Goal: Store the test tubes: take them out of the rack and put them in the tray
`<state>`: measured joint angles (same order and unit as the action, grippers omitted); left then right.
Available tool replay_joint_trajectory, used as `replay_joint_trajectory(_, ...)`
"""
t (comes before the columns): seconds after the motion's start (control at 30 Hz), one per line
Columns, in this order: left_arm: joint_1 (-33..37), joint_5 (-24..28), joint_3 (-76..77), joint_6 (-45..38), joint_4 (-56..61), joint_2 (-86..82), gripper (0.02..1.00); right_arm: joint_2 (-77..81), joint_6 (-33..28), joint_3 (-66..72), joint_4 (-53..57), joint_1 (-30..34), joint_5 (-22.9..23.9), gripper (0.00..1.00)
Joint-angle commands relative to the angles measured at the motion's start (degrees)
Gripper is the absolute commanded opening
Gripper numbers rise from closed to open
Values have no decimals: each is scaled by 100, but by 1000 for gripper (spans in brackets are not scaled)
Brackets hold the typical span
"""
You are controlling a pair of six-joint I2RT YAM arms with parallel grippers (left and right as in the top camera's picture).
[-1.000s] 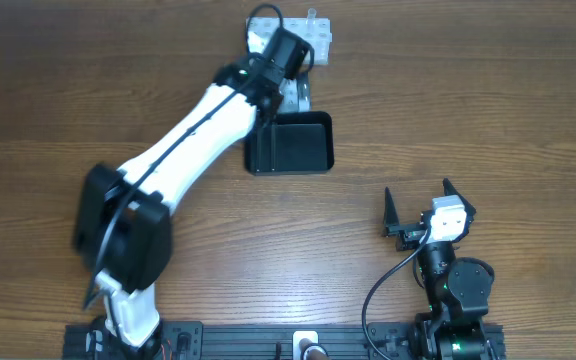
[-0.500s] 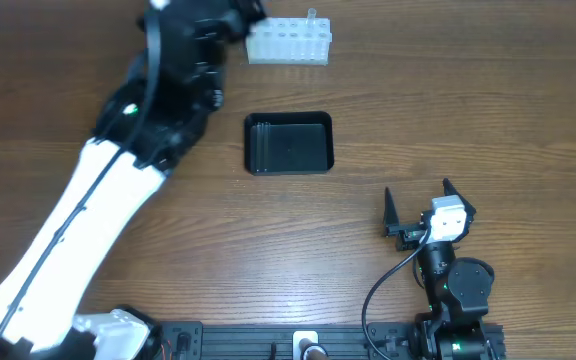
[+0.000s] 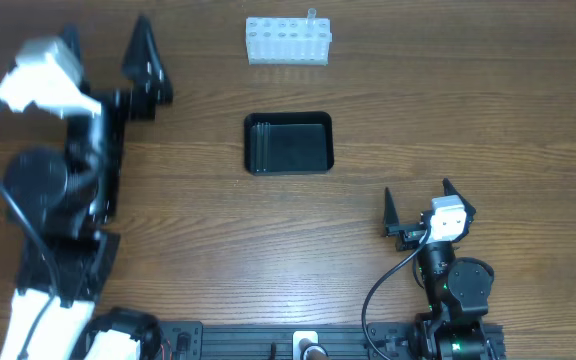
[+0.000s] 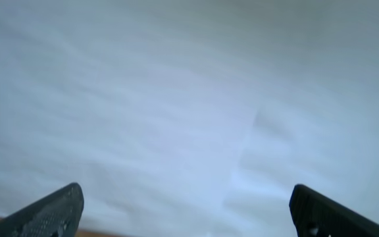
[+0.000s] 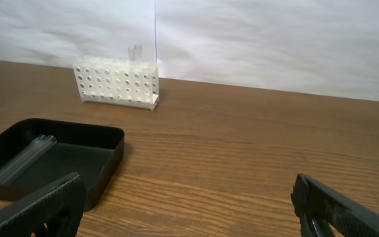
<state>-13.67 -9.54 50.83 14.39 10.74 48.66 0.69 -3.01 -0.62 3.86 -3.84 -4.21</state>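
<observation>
Only the right arm is resting near its base, both tools spread wide.
The left arm (image 3: 63, 200) is standing folded and raised at the left, its left tool (image 3: 108, 50) lifted high and tilting upward, fingers (image 4: 51, 210) gaping. The right arm (image 3: 453, 285) is crouching low over its base, the right tool (image 3: 420, 198) pointing forward along the surface, its fingers (image 5: 45, 204) likewise parted.

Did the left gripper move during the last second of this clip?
Yes. It was at the left end of the rack, just beyond the tray. The left gripper is now well left of both, jaws open.
</observation>
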Motion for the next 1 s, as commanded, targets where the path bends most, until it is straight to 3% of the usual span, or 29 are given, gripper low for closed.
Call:
replay_joint_trajectory(0.03,527,1266,-1346,-374,463,-1038,996,-42,17,31,9,26,-68,991)
replay_joint_trajectory(0.27,1054,1467,-3401,-378,1292,-2837,996,-42,20,31,9,26,-68,993)
replay_joint_trajectory(0.63,1128,1467,-5036,-671,1272,-4299,998,-39,20,31,9,26,-68,991)
replay_joint_trajectory(1.0,1117,1469,-5049,-669,-839,-4850,1000,-42,20,31,9,26,-68,993)
